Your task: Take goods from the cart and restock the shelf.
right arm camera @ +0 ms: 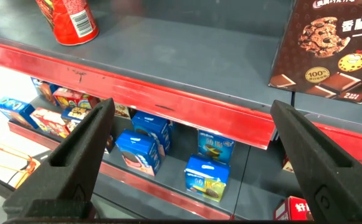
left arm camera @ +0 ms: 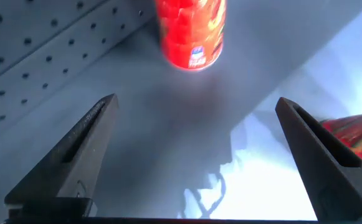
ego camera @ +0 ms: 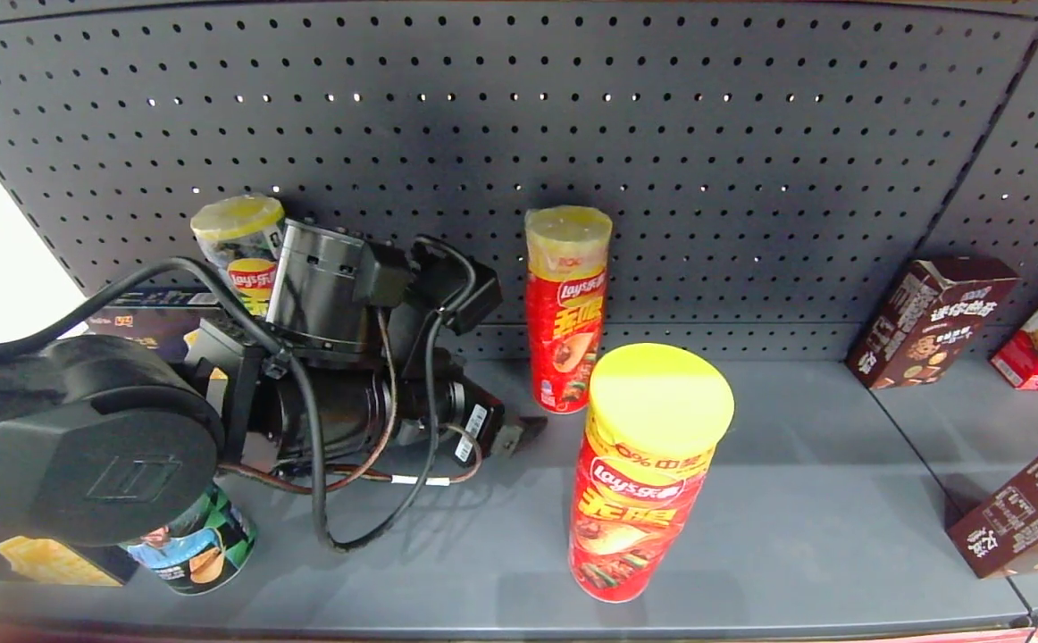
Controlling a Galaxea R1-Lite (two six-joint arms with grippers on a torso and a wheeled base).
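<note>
Two red chip cans are standing upright on the shelf (ego camera: 823, 500): the rear can (ego camera: 566, 313) close to the pegboard (ego camera: 751, 134), the front can (ego camera: 644, 473) nearer the edge. The left hand (left arm camera: 196, 102) is hovering low over the shelf just short of the rear can, fingers spread wide and gripping nothing. The right hand (right arm camera: 193, 106) is hanging below the shelf's front lip, likewise spread and empty. Judging both cans as stocked, the left arm should be drawing straight back, staying clear of the front can beside it.

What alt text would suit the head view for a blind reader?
The left gripper lies low over a grey shelf beside two upright red crisp cans, the rear can by the pegboard, the front can near the edge. Brown boxes sit at right.
</note>
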